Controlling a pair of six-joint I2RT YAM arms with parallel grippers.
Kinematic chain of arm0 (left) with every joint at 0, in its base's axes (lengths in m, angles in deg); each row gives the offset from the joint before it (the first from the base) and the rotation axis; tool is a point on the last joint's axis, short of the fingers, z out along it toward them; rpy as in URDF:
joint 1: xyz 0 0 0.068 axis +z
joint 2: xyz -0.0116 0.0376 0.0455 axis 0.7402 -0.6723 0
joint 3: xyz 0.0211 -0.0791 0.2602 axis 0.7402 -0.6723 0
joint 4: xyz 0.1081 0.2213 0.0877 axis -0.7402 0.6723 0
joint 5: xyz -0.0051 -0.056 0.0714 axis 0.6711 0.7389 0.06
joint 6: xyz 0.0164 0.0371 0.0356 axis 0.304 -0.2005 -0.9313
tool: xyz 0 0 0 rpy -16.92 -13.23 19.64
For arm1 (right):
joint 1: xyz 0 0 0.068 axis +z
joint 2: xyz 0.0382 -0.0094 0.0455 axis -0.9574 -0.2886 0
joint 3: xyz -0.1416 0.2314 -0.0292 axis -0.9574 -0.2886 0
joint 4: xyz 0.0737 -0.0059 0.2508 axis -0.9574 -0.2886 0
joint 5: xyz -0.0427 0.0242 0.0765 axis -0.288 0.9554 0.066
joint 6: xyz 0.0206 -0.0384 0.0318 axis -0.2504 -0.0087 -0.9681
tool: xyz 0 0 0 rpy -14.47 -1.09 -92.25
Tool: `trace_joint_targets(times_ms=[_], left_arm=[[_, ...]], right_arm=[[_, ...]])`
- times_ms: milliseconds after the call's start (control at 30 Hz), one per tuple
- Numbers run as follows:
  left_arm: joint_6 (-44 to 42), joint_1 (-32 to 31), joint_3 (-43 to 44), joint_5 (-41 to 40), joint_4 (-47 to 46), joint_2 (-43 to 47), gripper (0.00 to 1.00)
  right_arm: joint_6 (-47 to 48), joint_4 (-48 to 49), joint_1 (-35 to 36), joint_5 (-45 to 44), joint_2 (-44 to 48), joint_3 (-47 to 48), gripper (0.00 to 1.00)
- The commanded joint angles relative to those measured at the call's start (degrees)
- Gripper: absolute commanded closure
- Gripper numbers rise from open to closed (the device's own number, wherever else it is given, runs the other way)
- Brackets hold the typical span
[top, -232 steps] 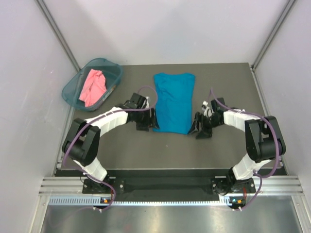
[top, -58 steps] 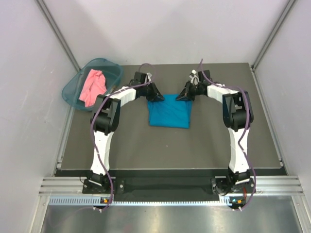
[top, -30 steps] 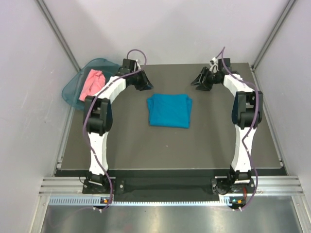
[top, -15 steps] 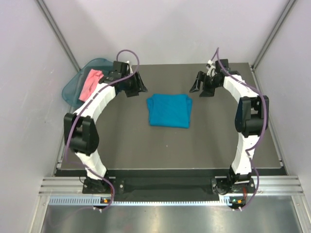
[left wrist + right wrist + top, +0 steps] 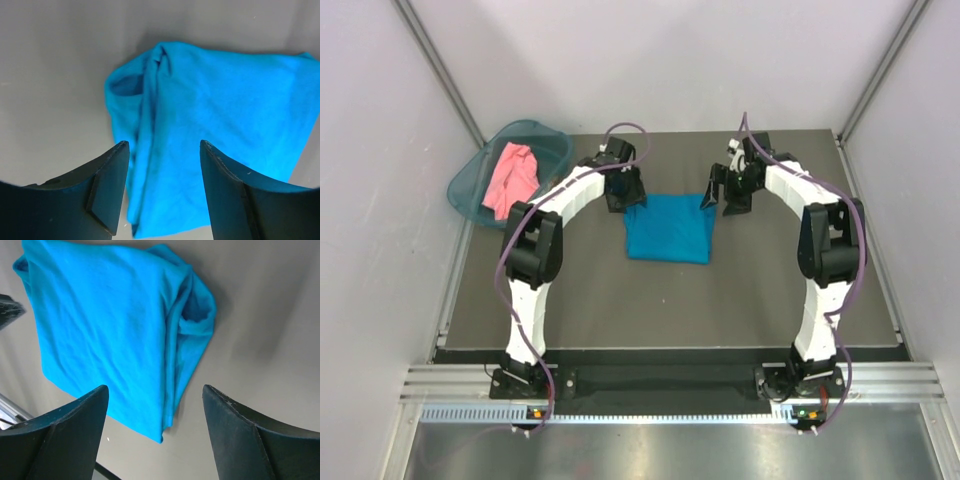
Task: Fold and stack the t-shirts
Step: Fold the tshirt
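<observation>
Basket [image 5: 463, 188] at far left holds the crumpled pink shirt [image 5: 510, 178]. Left gripper [image 5: 623, 195] and right gripper [image 5: 720, 193] hover spread and empty at the far corners of the folded blue shirt [image 5: 668, 228] on the table [image 5: 770, 290]. Next probably means tidying it or fetching the pink one.

Folded teal t-shirt [image 5: 668, 228] on table [image 5: 610, 300].
Left arm [image 5: 570, 190], right arm [image 5: 788, 180] at its far corners; pink t-shirt [image 5: 510, 178] in basket [image 5: 552, 145].
</observation>
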Motion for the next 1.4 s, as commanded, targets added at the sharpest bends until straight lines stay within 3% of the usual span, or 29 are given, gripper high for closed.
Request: trace_joint_targets(times_ms=[0,200,533,867,1100,1367], left_arm=[[1.5,-0.3,2.6,-2.6,-0.1,-1.3,0.36],[0.5,-0.5,3.2,-6.0,-0.9,-2.7,0.35],[-1.1,-0.2,5.9,-3.4,-3.0,-6.8,0.35],[-1.9,1.4,6.0,8.7,-9.6,-8.2,0.4],[0.2,3.3,2.5,16.3,-15.6,-7.2,0.6],[4.0,4.9,-2.4,22.9,-19.8,-5.7,1.0]], right_arm=[[1.7,-0.1,0.0,-0.8,4.3,-0.2,0.24],[2.8,-0.1,-0.2,-0.8,4.4,-1.1,0.24],[3.3,0.4,-0.5,-0.1,4.2,-2.2,0.24],[2.1,0.9,-0.6,0.1,2.6,-1.5,0.24],[0.1,1.9,-0.5,1.1,0.8,0.1,0.25],[-3.0,3.6,-0.5,-0.2,-0.3,0.5,0.25]])
